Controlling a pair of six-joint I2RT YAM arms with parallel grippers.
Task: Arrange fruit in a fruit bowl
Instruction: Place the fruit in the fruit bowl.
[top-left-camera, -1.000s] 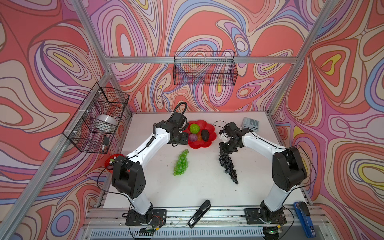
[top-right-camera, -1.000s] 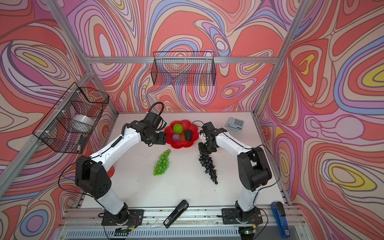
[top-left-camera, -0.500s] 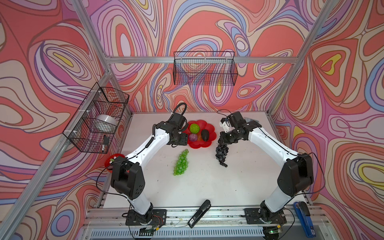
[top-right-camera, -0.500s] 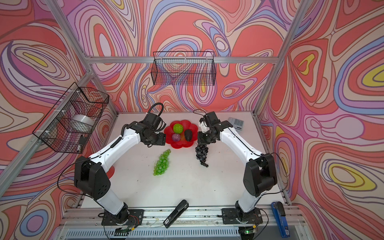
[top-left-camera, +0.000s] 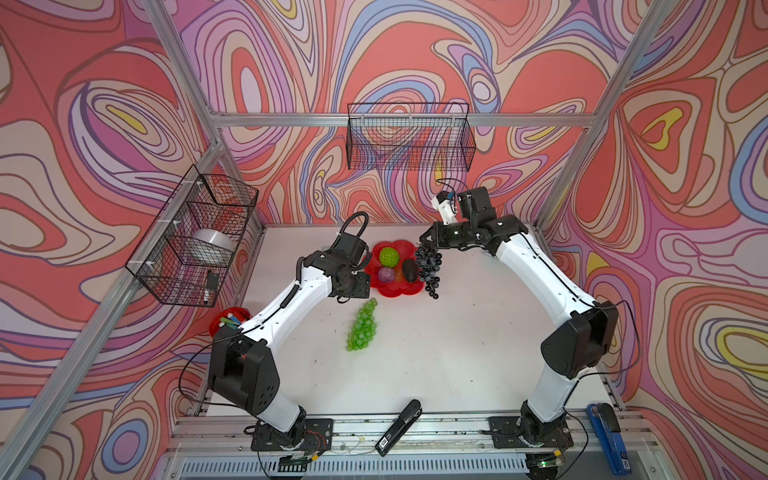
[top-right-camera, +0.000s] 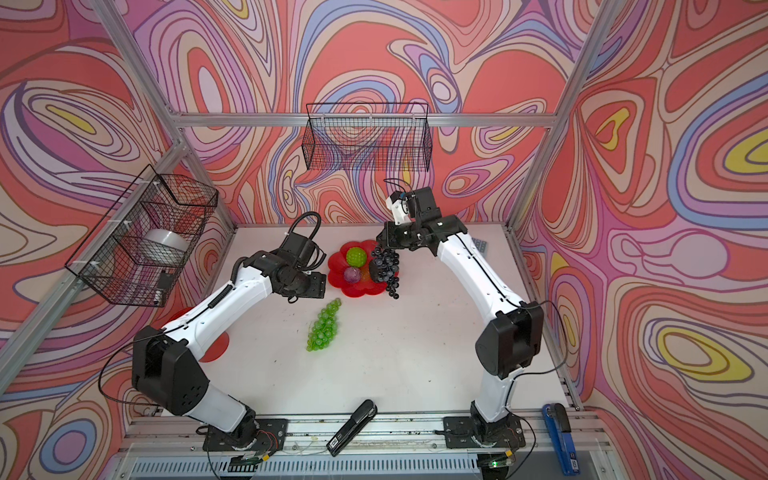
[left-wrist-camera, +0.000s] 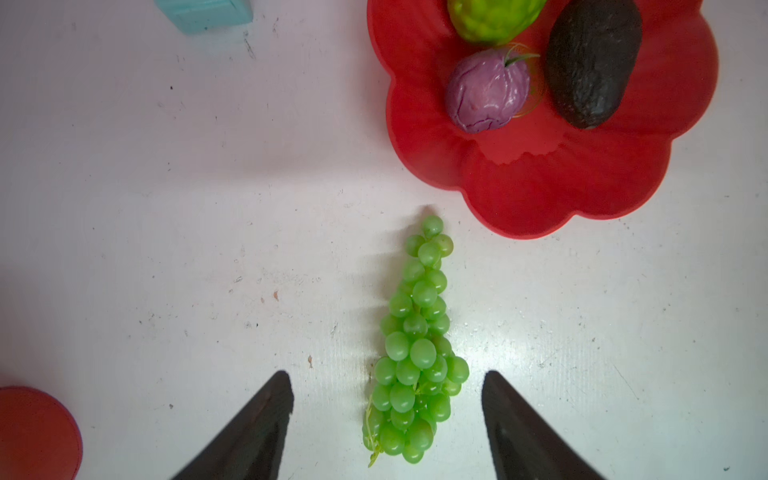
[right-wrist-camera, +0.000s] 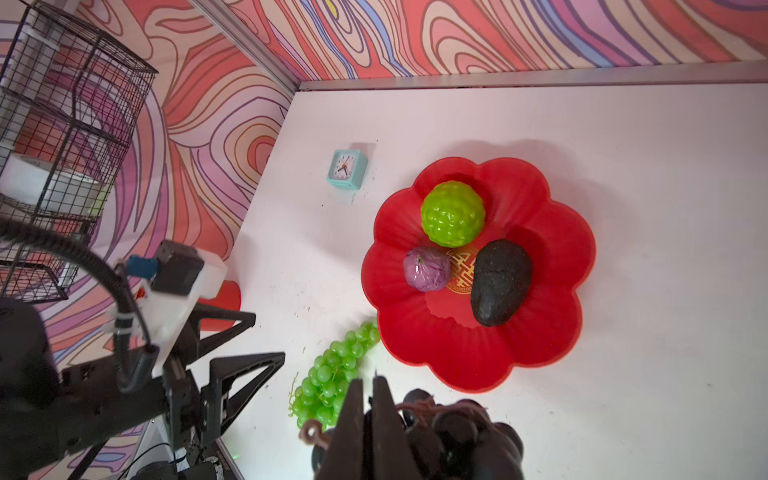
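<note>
Dark grapes (top-left-camera: 430, 268) lifted off table; hang from clamped R gripper (top-left-camera: 424, 243) nr bowl (top-left-camera: 395, 291)

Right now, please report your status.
Right end effector shut on dark grape bunch, hanging beside fruit bowl. Left end effector open near green grape bunch. Nothing blocks bowl.

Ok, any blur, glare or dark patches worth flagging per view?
Both top views: sharp and evenly lit, the hanging dark grape bunch unblurred. Left wrist view: green grape bunch crisp, left fingers dark and soft, a small glare patch on the fruit bowl. Right wrist view: bowl sharp, right fingers and the held bunch close to the lens blurred and dark.
</note>
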